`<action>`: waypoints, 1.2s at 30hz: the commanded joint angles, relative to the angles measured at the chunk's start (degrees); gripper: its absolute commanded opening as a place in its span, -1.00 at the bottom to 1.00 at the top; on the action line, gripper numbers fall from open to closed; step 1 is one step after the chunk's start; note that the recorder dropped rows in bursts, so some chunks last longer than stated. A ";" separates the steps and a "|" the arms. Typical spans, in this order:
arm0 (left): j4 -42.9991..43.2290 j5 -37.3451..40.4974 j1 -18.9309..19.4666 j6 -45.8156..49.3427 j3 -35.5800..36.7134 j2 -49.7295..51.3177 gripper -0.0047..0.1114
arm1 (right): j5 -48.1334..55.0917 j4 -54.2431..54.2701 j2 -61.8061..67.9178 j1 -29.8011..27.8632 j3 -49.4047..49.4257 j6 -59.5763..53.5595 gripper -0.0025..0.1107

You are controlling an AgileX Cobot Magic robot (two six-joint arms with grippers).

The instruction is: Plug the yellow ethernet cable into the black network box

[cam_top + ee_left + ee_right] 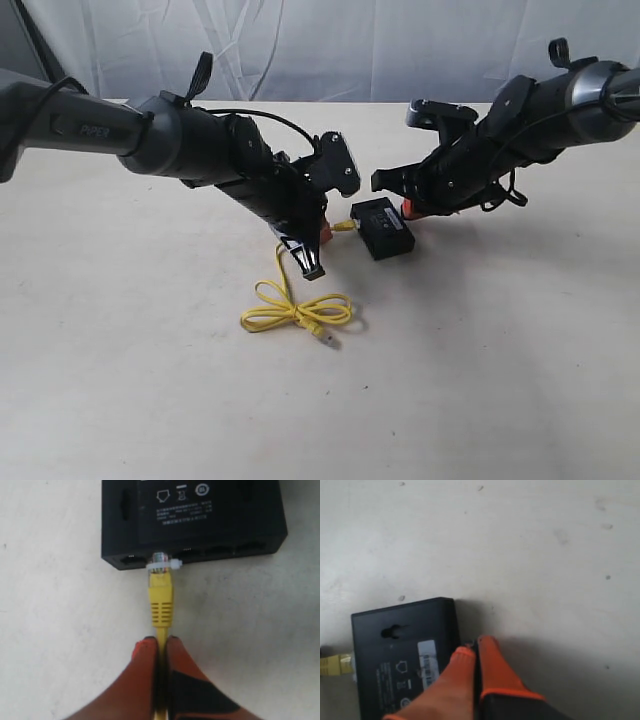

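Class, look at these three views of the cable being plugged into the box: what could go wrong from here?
1. The clear plug sits at the port mouth of the black network box, looking slightly skewed; pushing may jam it.
2. The left hand pinches the yellow ethernet cable behind the boot, so it may buckle.
3. The right hand only braces the box edge; it could slide.

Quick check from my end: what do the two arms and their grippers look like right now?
Both arms are grey tubes ending in black wrist housings. The left arm carries dark "PIPER" lettering and a black cable looping over its wrist. The left gripper has orange fingertips with black patches; the right gripper has orange fingertips too. The right arm also trails black cables.
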 commanded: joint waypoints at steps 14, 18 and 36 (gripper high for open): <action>-0.35 1.53 -0.02 -0.23 -0.07 0.64 -0.92 | 0.54 2.67 0.29 2.03 -0.35 -8.34 -0.97; -0.35 1.75 -0.02 -0.12 -0.07 0.64 -0.92 | -0.45 4.82 0.29 2.03 -0.35 -11.33 -0.97; 0.13 3.14 -0.02 0.13 -0.07 0.64 -0.92 | 0.50 12.77 0.29 1.63 -0.35 -20.47 -0.97</action>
